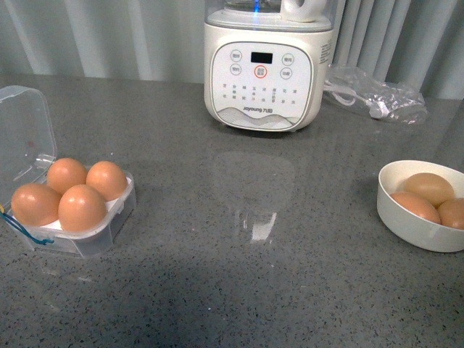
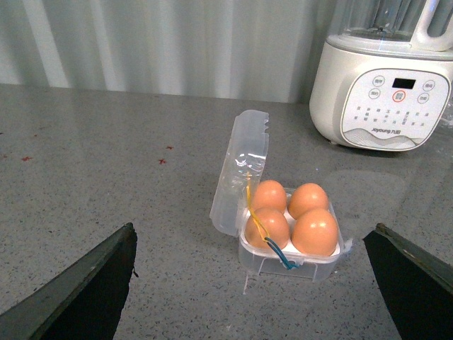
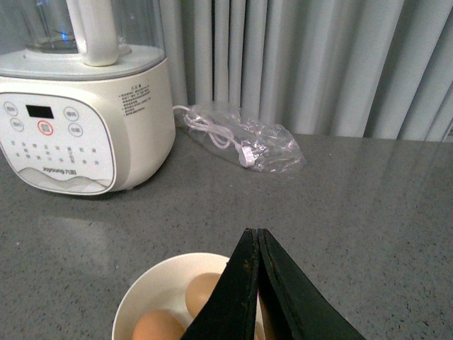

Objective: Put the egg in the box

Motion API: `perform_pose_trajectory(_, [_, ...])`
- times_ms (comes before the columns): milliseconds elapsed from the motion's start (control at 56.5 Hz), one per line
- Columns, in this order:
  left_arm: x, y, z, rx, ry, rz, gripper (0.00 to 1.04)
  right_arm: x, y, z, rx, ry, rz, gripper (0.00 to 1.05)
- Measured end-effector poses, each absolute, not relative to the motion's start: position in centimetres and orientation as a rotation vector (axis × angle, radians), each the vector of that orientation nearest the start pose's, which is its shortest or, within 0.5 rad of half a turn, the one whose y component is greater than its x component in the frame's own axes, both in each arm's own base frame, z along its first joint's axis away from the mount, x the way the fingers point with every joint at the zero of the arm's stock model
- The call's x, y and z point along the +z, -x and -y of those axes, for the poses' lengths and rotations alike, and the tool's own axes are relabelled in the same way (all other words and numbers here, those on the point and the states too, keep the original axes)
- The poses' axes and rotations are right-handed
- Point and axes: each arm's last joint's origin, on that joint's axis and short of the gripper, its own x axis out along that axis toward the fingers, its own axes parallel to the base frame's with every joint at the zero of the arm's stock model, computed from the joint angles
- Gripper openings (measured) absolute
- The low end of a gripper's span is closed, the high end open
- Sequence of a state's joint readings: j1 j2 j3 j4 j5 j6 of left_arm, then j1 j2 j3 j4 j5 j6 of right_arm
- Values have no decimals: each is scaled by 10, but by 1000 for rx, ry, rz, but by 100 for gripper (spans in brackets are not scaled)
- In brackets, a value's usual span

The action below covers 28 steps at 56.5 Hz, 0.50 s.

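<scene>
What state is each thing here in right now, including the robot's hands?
Box: lid open, all four holes filled.
Bowl: holds three eggs.
Kitchen machine: blue light glowing up top.
Left hand: open, empty.
Right hand: shut, nothing between its fingers.

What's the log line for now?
box: four eggs, lid open | bowl: three eggs | left fingers: open | right fingers: shut

The left gripper [image 2: 253, 228] had two broad, matte charcoal-black wedge-shaped fingers [image 2: 85, 287] with flat faces and thin, paler edges. The right gripper [image 3: 255, 232] had smooth black fingers [image 3: 290, 297] tapering to a narrow point, their inner edges plain black to dark grey.
</scene>
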<state>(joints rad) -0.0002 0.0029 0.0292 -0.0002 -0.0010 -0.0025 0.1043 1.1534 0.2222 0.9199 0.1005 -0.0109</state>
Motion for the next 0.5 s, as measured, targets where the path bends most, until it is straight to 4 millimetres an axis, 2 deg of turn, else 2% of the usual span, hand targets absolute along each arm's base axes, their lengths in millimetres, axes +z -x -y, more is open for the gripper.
perform_pose_trajectory(389, [173,-96,0,1,2,26,98,172,-166,-1,-1,11,-17,3])
perform_pose_trajectory(495, [173,-96,0,1,2,26,98,164,-157,0,-1,11,-10,3])
